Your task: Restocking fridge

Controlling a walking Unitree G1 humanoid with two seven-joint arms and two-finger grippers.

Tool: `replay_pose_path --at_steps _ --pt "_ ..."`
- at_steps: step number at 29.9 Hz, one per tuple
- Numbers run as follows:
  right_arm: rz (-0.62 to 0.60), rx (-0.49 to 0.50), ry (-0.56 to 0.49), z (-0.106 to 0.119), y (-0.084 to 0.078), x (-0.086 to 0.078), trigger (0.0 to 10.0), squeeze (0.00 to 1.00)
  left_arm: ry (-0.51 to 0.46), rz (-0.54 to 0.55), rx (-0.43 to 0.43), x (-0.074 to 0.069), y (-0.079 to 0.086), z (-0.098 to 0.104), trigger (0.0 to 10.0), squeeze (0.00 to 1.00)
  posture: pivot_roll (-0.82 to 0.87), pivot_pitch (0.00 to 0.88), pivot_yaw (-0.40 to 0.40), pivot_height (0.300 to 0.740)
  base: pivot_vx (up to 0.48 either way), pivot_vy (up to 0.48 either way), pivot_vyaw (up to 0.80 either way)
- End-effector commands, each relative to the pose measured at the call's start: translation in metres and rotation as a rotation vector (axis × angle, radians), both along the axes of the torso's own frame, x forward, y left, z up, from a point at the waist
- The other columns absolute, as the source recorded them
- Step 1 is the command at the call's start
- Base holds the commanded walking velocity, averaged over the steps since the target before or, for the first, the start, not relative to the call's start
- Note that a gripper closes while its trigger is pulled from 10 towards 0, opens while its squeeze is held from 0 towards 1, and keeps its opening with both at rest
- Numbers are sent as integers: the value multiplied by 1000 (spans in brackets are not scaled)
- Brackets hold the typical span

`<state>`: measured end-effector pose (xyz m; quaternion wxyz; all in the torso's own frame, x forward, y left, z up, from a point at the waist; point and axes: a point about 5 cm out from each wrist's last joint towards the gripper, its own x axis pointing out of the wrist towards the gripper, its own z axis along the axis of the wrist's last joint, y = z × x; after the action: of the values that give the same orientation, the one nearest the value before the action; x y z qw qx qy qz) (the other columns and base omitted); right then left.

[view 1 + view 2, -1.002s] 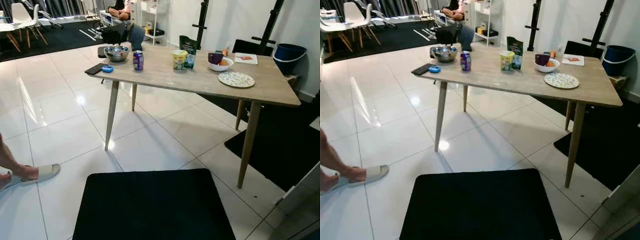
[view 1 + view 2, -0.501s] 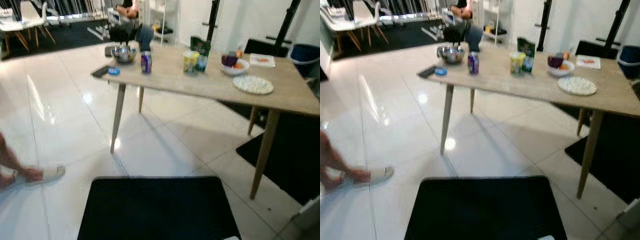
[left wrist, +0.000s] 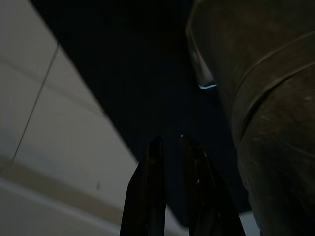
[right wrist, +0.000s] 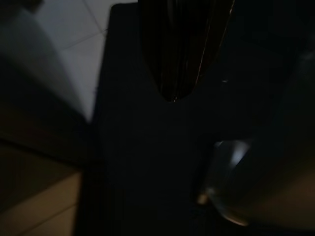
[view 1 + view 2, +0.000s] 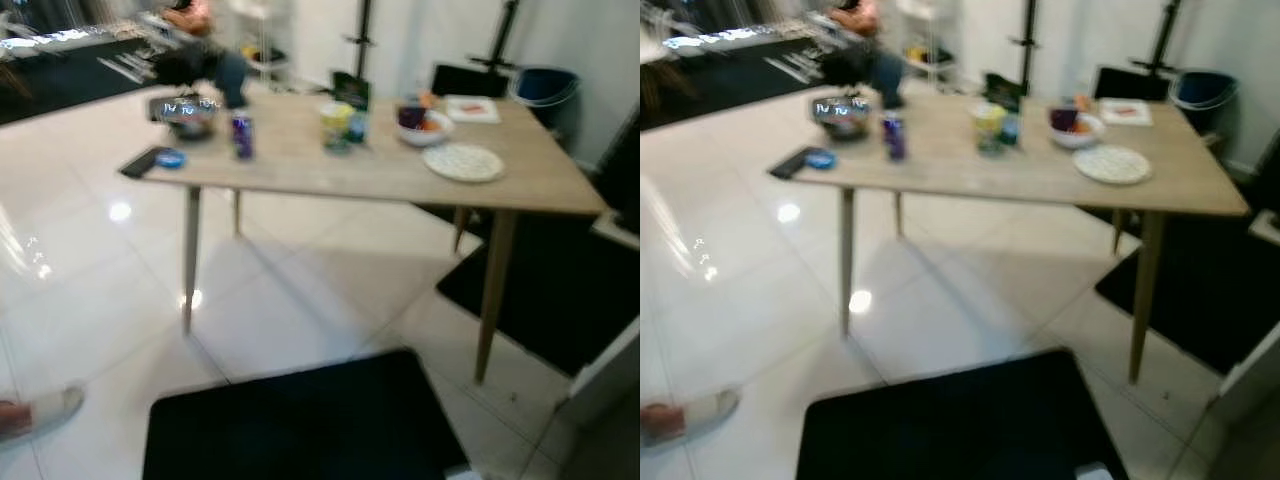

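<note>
A light wooden table stands ahead, blurred by camera motion. On it are a purple can, a yellow-lidded tub, a dark green pack, a steel bowl, a white bowl holding a purple cup, and a patterned plate. Both arms hang idle over a black mat. The left gripper is slightly open with nothing held, dark mat and pale tiles beneath it. The right gripper shows as one dark tapering shape, shut, over the mat.
A dark phone and a blue disc lie at the table's left corner. A person's slippered foot is at the lower left. A white panel edge stands at right; a blue bin sits behind the table.
The whole picture has swung and blurred, so the camera has turned; the table now sits further left in view. The foot appears lower and nearer the left edge.
</note>
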<state>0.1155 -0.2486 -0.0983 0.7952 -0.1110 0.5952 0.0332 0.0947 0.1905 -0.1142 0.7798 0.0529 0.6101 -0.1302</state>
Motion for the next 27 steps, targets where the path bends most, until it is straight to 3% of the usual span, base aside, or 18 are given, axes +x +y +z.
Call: replay_pose_path --at_steps 1,20,27 --pt "13 22 -39 1 9 11 10000 0 -130 -10 -37 31 -12 7 10000 0 -44 0 1 740 307 0 0" --pt "16 22 -31 -1 11 7 10000 0 -117 -16 -25 23 -6 6 10000 0 -45 0 2 740 308 0 0" --pt "11 22 -34 -1 11 8 10000 0 -119 -16 -26 24 -8 6 10000 0 -44 0 2 740 309 0 -648"
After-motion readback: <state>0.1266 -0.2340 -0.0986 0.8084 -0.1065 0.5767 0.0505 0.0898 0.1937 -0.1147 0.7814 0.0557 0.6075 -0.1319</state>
